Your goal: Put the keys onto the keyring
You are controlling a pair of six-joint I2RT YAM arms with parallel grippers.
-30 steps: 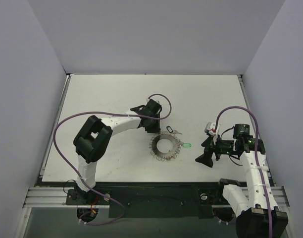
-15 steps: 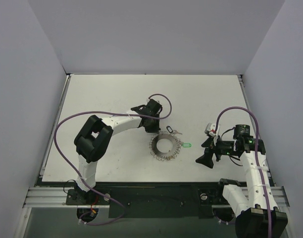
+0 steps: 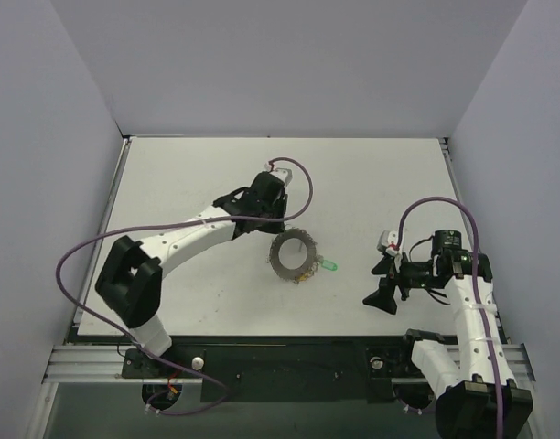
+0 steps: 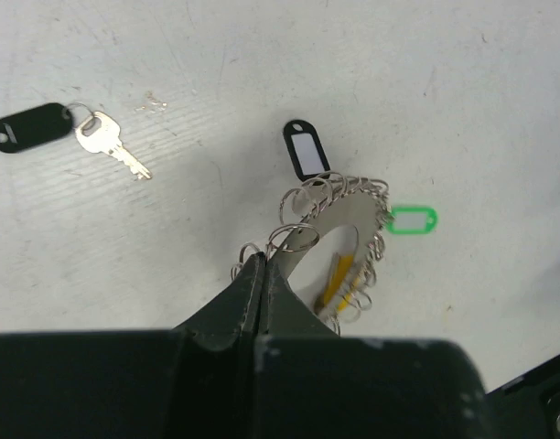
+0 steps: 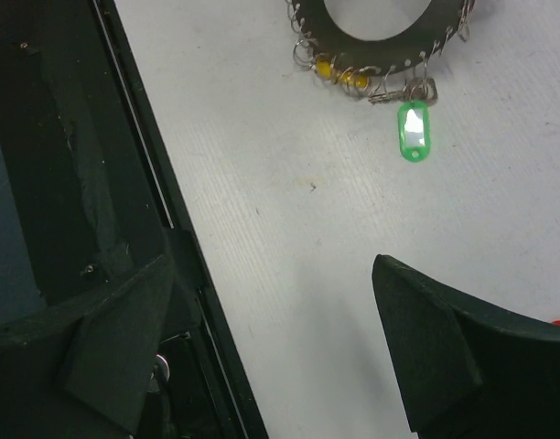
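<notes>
The keyring (image 4: 346,212), a flat silver ring rimmed with small wire loops, is tilted up off the table near the middle (image 3: 291,254). My left gripper (image 4: 262,267) is shut on its far rim. A green tag (image 4: 413,220) hangs at its right side, and yellow key heads (image 4: 339,279) show under it. A black tag with a white label (image 4: 306,151) lies just beyond the ring. A silver key on a black tag (image 4: 106,142) lies apart at the left. My right gripper (image 5: 271,338) stands open over bare table, well short of the keyring (image 5: 381,32) and green tag (image 5: 412,128).
The table's near edge and black rail (image 5: 170,229) run just on the near side of my right gripper. Grey walls close in the white table (image 3: 188,174) on three sides. The left arm's purple cable (image 3: 298,183) loops above the ring.
The left gripper closed on the keyring's rim and tipped it up, pulling it slightly left with the green tag. The left arm's elbow swung out to the left. The right arm stayed put.
</notes>
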